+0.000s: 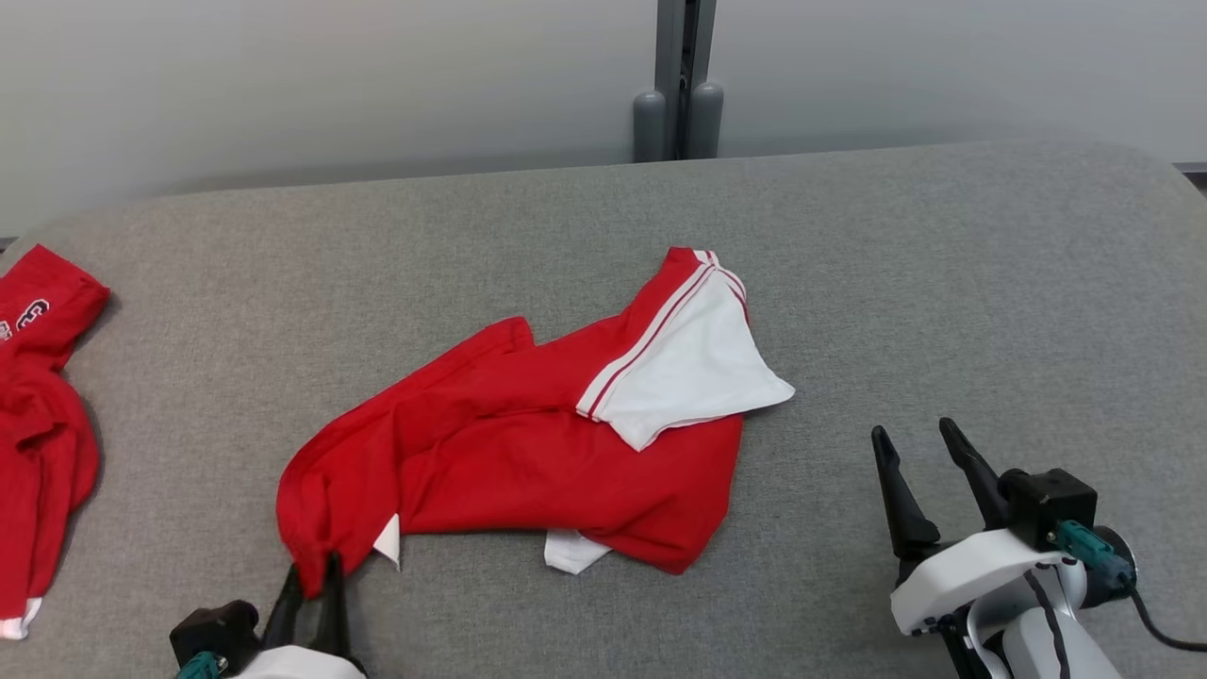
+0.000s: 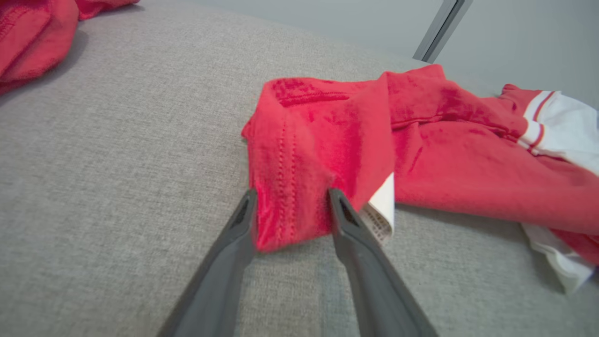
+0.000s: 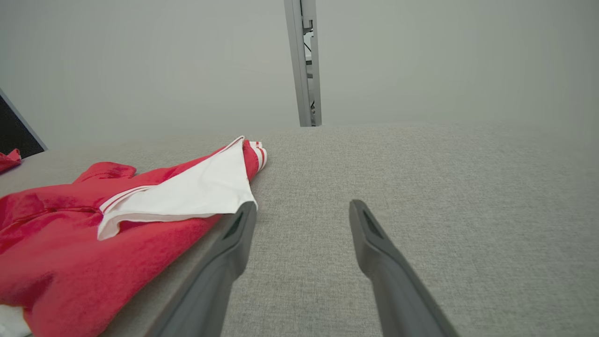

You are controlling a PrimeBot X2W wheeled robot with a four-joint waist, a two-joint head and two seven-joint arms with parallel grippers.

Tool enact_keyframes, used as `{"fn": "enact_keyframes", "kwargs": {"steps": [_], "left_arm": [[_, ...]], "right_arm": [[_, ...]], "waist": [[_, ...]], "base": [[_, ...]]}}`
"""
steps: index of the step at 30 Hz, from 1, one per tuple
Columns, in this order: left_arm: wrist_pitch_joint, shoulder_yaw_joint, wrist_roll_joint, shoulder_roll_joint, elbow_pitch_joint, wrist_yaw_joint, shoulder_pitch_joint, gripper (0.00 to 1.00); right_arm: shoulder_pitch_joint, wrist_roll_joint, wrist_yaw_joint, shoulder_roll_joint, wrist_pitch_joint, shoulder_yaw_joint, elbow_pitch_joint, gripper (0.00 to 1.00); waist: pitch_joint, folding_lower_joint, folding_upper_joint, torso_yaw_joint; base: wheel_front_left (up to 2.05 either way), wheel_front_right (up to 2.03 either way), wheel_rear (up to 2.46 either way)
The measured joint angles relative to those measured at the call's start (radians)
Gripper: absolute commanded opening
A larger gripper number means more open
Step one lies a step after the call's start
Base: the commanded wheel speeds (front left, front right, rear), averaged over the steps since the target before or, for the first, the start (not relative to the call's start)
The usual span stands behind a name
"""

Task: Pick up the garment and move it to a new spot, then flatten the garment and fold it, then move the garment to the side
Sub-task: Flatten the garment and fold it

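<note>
A red garment with a white panel edged in red stripes lies crumpled at the centre of a grey cloth-covered table, its near-left corner sitting between the two dark fingers of the robot's left gripper. The right gripper hangs at the near right, fingers spread, well apart from the cloth. A second red garment lies bunched at the table's left edge, and a grey post stands behind the far edge.
</note>
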Motion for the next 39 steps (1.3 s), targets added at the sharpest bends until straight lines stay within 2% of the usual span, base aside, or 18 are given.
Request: {"fn": "enact_keyframes", "kwargs": {"steps": [10, 15, 19, 20, 21, 22, 23, 28, 34, 39], "left_arm": [[0.0, -0.065, 0.004, 0.0, -0.036, -0.011, -0.066, 0.0], [0.0, -0.115, -0.001, -0.001, -0.049, -0.018, -0.096, 0.0], [0.0, -0.14, -0.002, -0.001, -0.053, -0.018, -0.103, 0.0], [0.0, -0.146, -0.002, -0.001, -0.054, -0.018, -0.103, 0.0], [0.0, -0.15, -0.002, -0.001, -0.057, -0.018, -0.103, 0.0], [0.0, -0.157, -0.002, -0.001, -0.062, -0.018, -0.103, 0.0], [0.0, -0.157, -0.004, -0.001, -0.062, -0.016, -0.103, 0.0], [0.0, -0.149, -0.006, -0.001, -0.081, -0.013, -0.107, 0.0], [0.0, -0.091, 0.022, -0.001, -0.133, -0.019, -0.109, 0.0], [0.0, -0.032, 0.082, 0.0, -0.204, -0.06, -0.138, 0.0]], "right_arm": [[-0.16, 0.014, 0.0, -0.001, 0.0, -0.007, 0.16, 1.0], [-0.226, 0.074, 0.0, 0.001, 0.0, 0.002, 0.253, 1.0], [-0.245, 0.108, 0.0, -0.001, 0.0, 0.011, 0.282, 1.0], [-0.248, 0.114, 0.0, 0.001, 0.0, 0.016, 0.289, 0.97], [-0.25, 0.116, 0.0, 0.001, 0.0, 0.024, 0.295, 0.77], [-0.251, 0.139, 0.0, 0.001, 0.0, 0.038, 0.312, 0.43], [-0.251, 0.146, 0.0, 0.001, 0.0, 0.047, 0.318, 0.0], [-0.256, 0.172, 0.0, 0.001, 0.0, 0.034, 0.272, 0.0], [-0.246, 0.201, 0.0, 0.001, 0.0, -0.007, 0.174, 0.0], [-0.24, 0.238, 0.0, 0.002, 0.0, -0.035, 0.042, 0.0]], "waist": [[0.072, 0.0, 0.0, 0.071], [0.109, 0.0, 0.0, 0.121], [0.126, 0.0, 0.0, 0.146], [0.131, 0.0, 0.0, 0.152], [0.134, 0.0, 0.0, 0.158], [0.139, 0.0, 0.0, 0.165], [0.14, 0.0, 0.0, 0.167], [0.139, 0.0, 0.0, 0.159], [0.105, 0.0, 0.0, 0.132], [0.063, 0.0, 0.0, 0.107]], "base": [[0.0, 0.0, 0.0], [0.0, 0.0, 0.0], [0.0, 0.0, 0.0], [0.0, 0.0, 0.0], [0.0, 0.0, 0.0], [0.0, 0.0, 0.0], [0.0, 0.0, 0.0], [0.0, 0.0, 0.0], [0.0, 0.0, 0.0], [0.0, 0.0, 0.0]]}}
